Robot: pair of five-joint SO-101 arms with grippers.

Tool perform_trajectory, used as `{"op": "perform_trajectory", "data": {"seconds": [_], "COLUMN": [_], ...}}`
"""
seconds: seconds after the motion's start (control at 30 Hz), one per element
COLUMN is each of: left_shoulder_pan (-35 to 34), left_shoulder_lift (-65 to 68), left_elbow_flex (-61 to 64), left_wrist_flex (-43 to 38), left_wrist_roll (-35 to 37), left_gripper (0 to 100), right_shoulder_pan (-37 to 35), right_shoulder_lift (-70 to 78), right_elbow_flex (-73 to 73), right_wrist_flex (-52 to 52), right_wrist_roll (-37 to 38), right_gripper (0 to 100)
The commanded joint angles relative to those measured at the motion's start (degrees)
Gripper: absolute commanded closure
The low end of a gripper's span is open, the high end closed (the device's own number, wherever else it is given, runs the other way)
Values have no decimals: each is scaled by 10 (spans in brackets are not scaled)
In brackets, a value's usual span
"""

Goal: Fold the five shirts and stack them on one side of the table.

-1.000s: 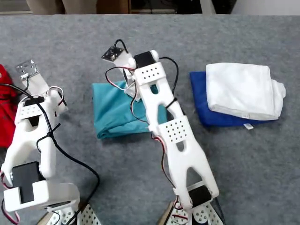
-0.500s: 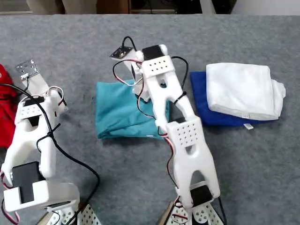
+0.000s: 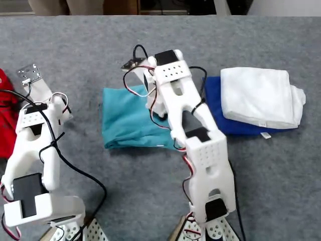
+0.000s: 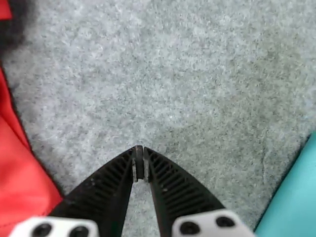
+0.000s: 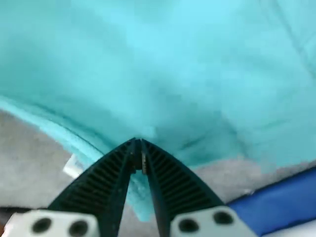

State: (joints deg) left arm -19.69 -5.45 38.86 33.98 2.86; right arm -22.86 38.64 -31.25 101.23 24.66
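A folded teal shirt [image 3: 128, 120] lies at the table's middle. My right gripper [image 3: 152, 100] is over its right part, and in the right wrist view this gripper [image 5: 138, 149] is shut and empty, with its tips just above the teal shirt [image 5: 163, 64]. To the right, a folded white shirt [image 3: 258, 95] lies on a folded blue shirt [image 3: 216, 108]. A red shirt [image 3: 5, 113] sits at the left edge. My left gripper [image 4: 139, 160] is shut and empty over bare grey table, between the red shirt [image 4: 19, 177] and the teal shirt [image 4: 296, 197].
The table is covered in grey felt [image 3: 281, 181]. Black and red cables run along both arms. The left arm [image 3: 32, 145] stands at the front left, and the blue shirt's corner [image 5: 276, 202] lies close beside the teal shirt's edge.
The right arm has swung to the right toward the blue and white stack, and the teal shirt slid slightly right with it. The left arm has not moved.
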Motion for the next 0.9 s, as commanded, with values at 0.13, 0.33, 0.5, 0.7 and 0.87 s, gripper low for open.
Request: {"op": "perform_trajectory", "data": {"seconds": [0.13, 0.33, 0.5, 0.7, 0.87], "left_shoulder_pan": [6, 6, 6, 6, 6], "left_shoulder_lift": [-2, -2, -2, -2, -2], "left_elbow_flex": [-26, -26, -26, -26, -26], "left_wrist_flex": [-7, -7, -7, -7, -7], "left_wrist_roll": [4, 4, 4, 4, 4], "left_gripper": [982, 982, 982, 982, 982], "right_shoulder_pan": [-22, -18, 35, 58, 58], "right_shoulder_lift": [-148, -238, -234, -95, 64], "right_elbow_flex": [188, 255, 145, -80, -283], "right_wrist_flex": [4, -42, -69, -57, -14], "right_wrist_roll": [3, 6, 4, 4, 4], "right_gripper": [994, 994, 980, 735, 790]}}
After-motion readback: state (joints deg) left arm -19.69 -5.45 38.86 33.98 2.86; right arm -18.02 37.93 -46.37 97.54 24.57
